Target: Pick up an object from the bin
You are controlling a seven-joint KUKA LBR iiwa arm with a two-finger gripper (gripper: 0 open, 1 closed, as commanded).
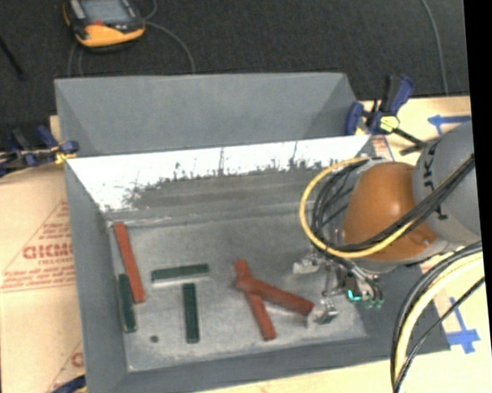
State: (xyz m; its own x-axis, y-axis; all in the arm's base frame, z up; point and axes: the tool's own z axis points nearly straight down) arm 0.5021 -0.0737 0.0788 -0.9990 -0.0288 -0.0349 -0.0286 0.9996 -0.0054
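Bin: a grey sheet-metal bin [230, 205] with sloped walls and a dull, scuffed floor. Dark scratch marks run along the far wall at 12 o'clock.
Pincer: the pincer [326, 302] is bare metal and sits low over the floor at about 4 o'clock, close to the right wall. I cannot tell whether it is released or clenched.
Wrist: a rounded, glossy orange cover [383, 214] sits at 3 o'clock above the pincer. Yellow and black cables [313, 228] loop round it.
Nearest thing: a long red bar [279, 297], straight, flat-sided and matte. It lies aslant from just right of the floor's centre down toward 4 o'clock.
Contact: the bar's right end lies right at the pincer. Whether they touch cannot be told.
Crossing piece: a second red bar [264, 324] of the same shape crosses the first near its left end and points toward 5 o'clock. Which one lies on top is unclear.
Left wall: a third red stick [128, 262] lies along the wall at 9 o'clock. A dark green stick [127, 304] lies just beside its lower end.
Green pair: a green bar [180, 273] lies crosswise at 9 o'clock of the centre. An upright green bar [190, 313] sits below it toward 7 o'clock, and the two are apart.
Speck: a small dark dot [154, 338] lies on the floor at 8 o'clock.
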